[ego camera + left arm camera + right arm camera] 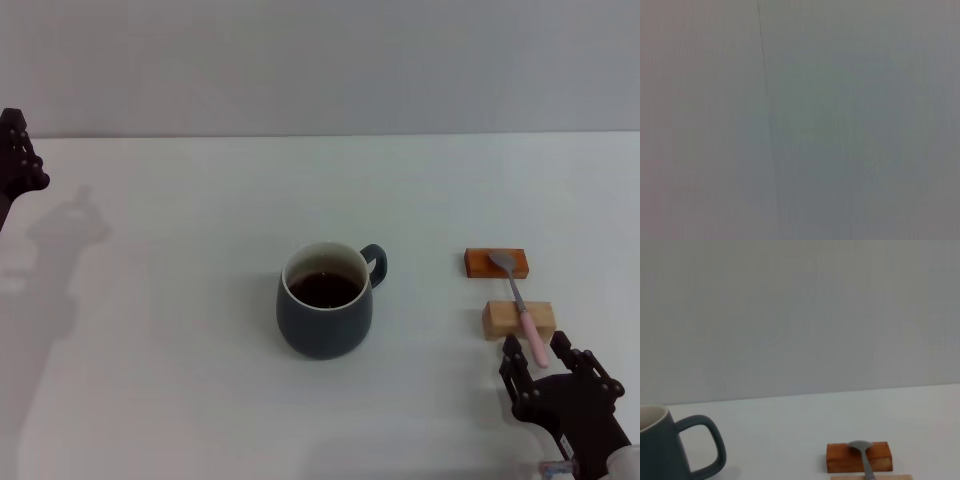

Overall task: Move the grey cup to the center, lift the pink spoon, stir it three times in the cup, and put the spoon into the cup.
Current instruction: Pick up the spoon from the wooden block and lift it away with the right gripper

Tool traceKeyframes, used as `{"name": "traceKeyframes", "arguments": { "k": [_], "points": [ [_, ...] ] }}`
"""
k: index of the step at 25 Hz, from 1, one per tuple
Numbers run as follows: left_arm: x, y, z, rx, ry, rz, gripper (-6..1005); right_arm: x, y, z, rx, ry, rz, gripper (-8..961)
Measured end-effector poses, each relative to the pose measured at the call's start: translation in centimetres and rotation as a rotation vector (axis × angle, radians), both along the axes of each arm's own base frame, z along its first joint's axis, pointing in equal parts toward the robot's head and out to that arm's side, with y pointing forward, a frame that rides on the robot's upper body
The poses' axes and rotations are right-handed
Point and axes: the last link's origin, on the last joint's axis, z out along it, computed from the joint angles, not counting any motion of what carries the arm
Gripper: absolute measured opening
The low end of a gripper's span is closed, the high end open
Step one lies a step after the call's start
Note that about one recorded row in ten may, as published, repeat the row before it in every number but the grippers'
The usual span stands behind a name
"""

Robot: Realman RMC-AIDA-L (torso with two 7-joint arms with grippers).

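The grey cup point(325, 300) stands near the middle of the white table with dark liquid inside and its handle toward the right; part of it also shows in the right wrist view point(670, 450). The pink spoon point(523, 305) lies across two blocks at the right, its silver bowl point(860, 446) on the orange-brown block point(496, 263) and its pink handle over the light wooden block point(518, 319). My right gripper point(548, 352) is open with its fingers on either side of the handle's near end, not touching it. My left gripper point(18, 160) is raised at the far left edge.
The white table point(180, 230) runs back to a grey wall. The left wrist view shows only a plain grey surface.
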Motion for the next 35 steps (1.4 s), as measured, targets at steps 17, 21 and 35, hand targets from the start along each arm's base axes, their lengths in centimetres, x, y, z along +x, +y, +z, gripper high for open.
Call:
{"name": "traceKeyframes", "arguments": {
  "k": [17,21,35],
  "points": [
    [0.07,0.20,0.24,0.009,-0.002,-0.001,-2,-0.07,0.15,-0.08,-0.006,0.002,0.003,405],
    [0.04,0.21,0.32,0.010,0.000,-0.001,-2,-0.13,0.23,-0.08,-0.006,0.002,0.006,345],
    [0.00,0.29,0.53,0.013,0.003,-0.002,-2,-0.03,0.30,-0.11,-0.009,0.003,-0.002,345]
  ]
}}
